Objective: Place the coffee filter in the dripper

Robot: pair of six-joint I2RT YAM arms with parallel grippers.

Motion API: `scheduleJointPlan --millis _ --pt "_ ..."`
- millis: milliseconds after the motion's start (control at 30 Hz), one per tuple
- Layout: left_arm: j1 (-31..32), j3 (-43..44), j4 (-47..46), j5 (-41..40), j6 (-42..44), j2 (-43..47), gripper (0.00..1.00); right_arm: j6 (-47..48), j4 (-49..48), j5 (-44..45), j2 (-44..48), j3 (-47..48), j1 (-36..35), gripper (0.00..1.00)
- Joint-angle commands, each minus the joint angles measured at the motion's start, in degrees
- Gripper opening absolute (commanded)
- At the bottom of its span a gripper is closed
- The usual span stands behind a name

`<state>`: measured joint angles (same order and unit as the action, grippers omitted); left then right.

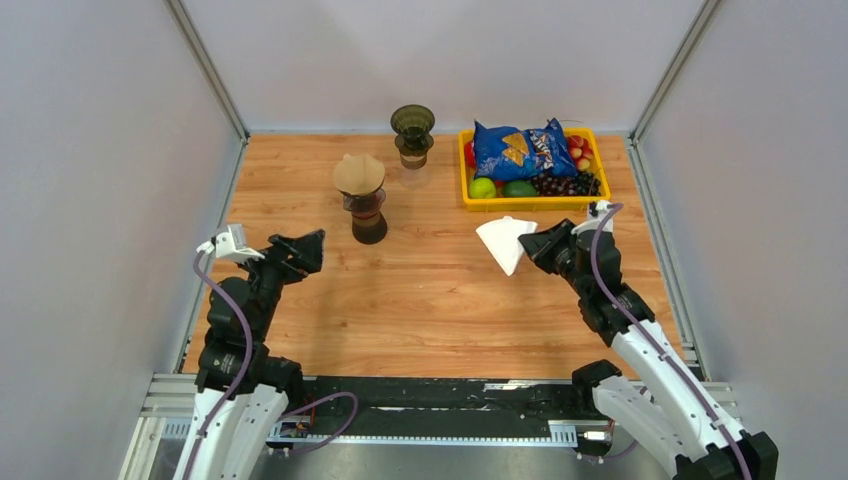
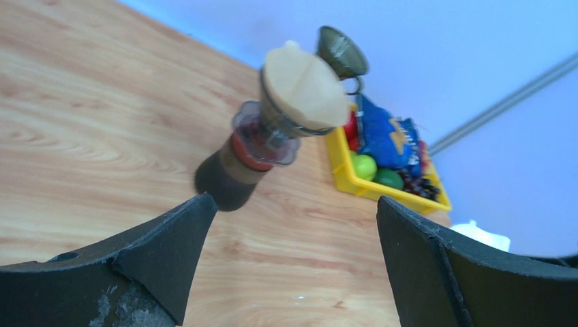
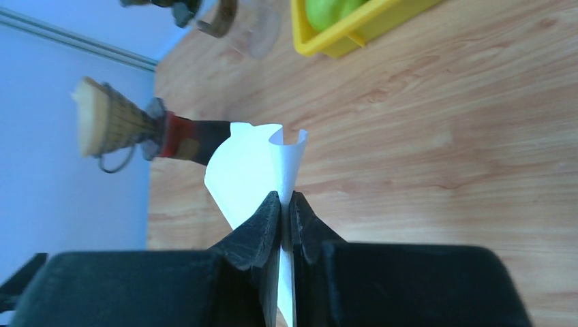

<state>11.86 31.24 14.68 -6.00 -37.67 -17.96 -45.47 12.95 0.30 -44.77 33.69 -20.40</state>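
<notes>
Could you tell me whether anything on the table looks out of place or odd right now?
Nothing is spilled or broken. One oddity: the near dripper already holds a brown filter, so only the empty dripper at the back is free for the white filter pinched in the right gripper.

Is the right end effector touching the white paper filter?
Touching. The right wrist view shows the right end effector shut on the white paper filter.

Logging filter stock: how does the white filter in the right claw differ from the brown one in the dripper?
Colour: white filter is bright white, brown filter tan. Pose: white filter is pinched in the right claw; brown filter sits in the dripper. Both are paper cones.
</notes>
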Motion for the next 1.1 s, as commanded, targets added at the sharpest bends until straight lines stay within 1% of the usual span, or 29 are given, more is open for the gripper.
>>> scheduleJointPlan --millis 0,33,67,133,200,233,267,333,367,400,467,500,533,567,700,867,933,1000,1033,1067 --pt "-0.3 1.4 -5.5 12.4 -3.5 1.4 1.00 -14.1 -9.6 3.9 3.8 -2.0 -1.5 0.10" --pt "-0.3 1.1 -8.5 15.1 -3.8 1.0 1.00 -15.6 -10.7 3.8 4.4 -2.6 -1.8 0.11" --pt "-0.2 1.0 -9.8 20.0 -4.4 -0.4 1.00 -16.7 -11.1 3.9 4.8 -2.8 -2.2 0.11" --pt "0.5 1.1 -13.3 25.5 -5.1 -3.4 1.00 -18.7 -11.4 4.7 5.3 -2.7 -3.1 0.12" --pt "3.4 1.1 -16.9 26.7 -5.3 -6.0 1.00 -20.4 -12.4 5.6 5.9 -3.1 -4.4 0.12" --pt "7.3 1.1 -18.7 25.4 -5.0 -6.9 1.00 -21.1 -13.7 6.0 6.0 -3.1 -5.1 0.11" --pt "9.8 1.5 -19.2 24.2 -3.7 -8.7 1.00 -21.8 -14.6 6.6 6.0 -3.2 -5.8 0.11" --pt "21.5 3.0 -19.8 19.1 -0.6 -12.3 1.00 -22.7 -16.4 7.8 5.6 -3.3 -7.5 0.11" --pt "24.2 3.6 -20.0 15.5 1.3 -15.6 1.00 -23.3 -17.1 8.1 5.1 -3.4 -8.2 0.11" --pt "28.9 4.6 -21.3 14.1 1.8 -17.3 1.00 -23.6 -18.0 8.3 4.8 -3.5 -8.9 0.11" --pt "33.5 5.5 -25.0 11.8 2.4 -23.0 1.00 -24.1 -19.0 9.0 3.9 -3.4 -10.2 0.11" --pt "34.7 5.8 -26.2 10.9 1.6 -27.1 1.00 -24.4 -19.4 9.5 3.4 -3.3 -10.8 0.10" --pt "36.6 6.5 -29.0 10.4 1.4 -29.2 1.00 -24.7 -19.6 10.1 3.0 -3.3 -11.4 0.11" --pt "37.4 7.2 -30.4 9.5 1.2 -32.8 1.00 -25.1 -20.0 10.6 2.7 -3.4 -12.1 0.11" --pt "41.4 9.1 -36.9 3.3 1.7 -41.3 1.00 -26.3 -20.7 12.8 1.7 -4.0 -15.1 0.12" --pt "41.7 7.8 -47.7 3.9 -0.5 -48.5 0.97 -29.5 -23.5 14.4 2.1 -6.2 -17.3 0.12" --pt "41.8 7.0 -50.6 3.5 -1.4 -50.1 0.94 -30.6 -23.8 14.7 2.1 -6.7 -18.3 0.12" --pt "41.8 6.5 -53.1 3.2 -2.5 -51.3 0.86 -31.8 -23.9 15.3 1.9 -7.5 -19.5 0.12" --pt "41.8 6.1 -54.9 3.3 -2.9 -51.8 0.85 -32.2 -24.1 15.6 1.7 -7.7 -20.0 0.12" --pt "41.8 5.9 -55.8 3.6 -3.7 -52.6 0.81 -32.4 -24.3 16.1 1.3 -7.9 -20.5 0.12"
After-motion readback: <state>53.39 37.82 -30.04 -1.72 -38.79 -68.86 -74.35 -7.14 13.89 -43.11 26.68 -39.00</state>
